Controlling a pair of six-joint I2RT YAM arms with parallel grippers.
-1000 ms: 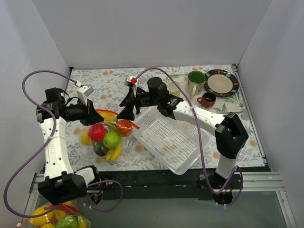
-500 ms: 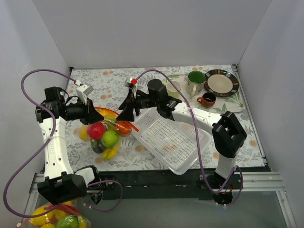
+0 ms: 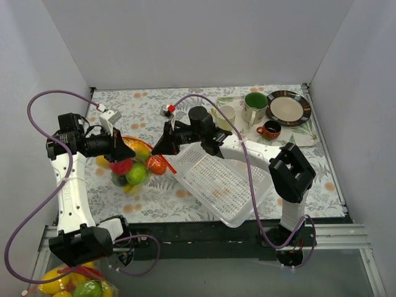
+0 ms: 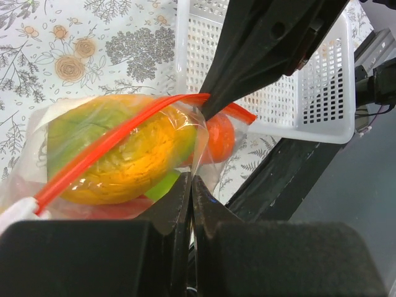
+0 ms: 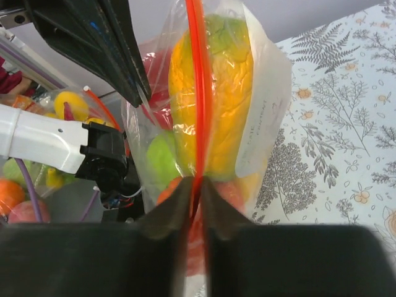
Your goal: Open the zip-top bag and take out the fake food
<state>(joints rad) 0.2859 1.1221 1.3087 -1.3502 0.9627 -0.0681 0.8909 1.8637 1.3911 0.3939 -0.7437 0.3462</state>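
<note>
While both my tools were pinched shut on the bag [image 3: 131, 162], it hung between them over the left half of the bench [image 3: 148, 111], just beside the left corner of the basket [image 3: 226, 185]. I could not tell whether its bottom touched the bench. My left tool [image 4: 190, 180] was clamped on the clear film at the mouth, just under the strip [image 4: 111, 145]. My right tool [image 5: 197, 184] was closed on the red strip itself from the opposite side. The food [image 3: 137, 174] sat packed inside, a big yellow-green piece uppermost with red, green and orange rounds below it. I judged the film thin, soft and slick, with no stiffness of its own, so a pinch on it alone could creep or stretch. The strip looked like the one firm part and the right place to hold. To part the seal, each tool needed one lip only, close to the strip and facing the other, since a grip through both layers would merely tug the whole bag. The glossy pieces I took to be light, hard and ready to roll, their weight sagging the bag downward. Whether the seal had begun to part I could not tell.
</note>
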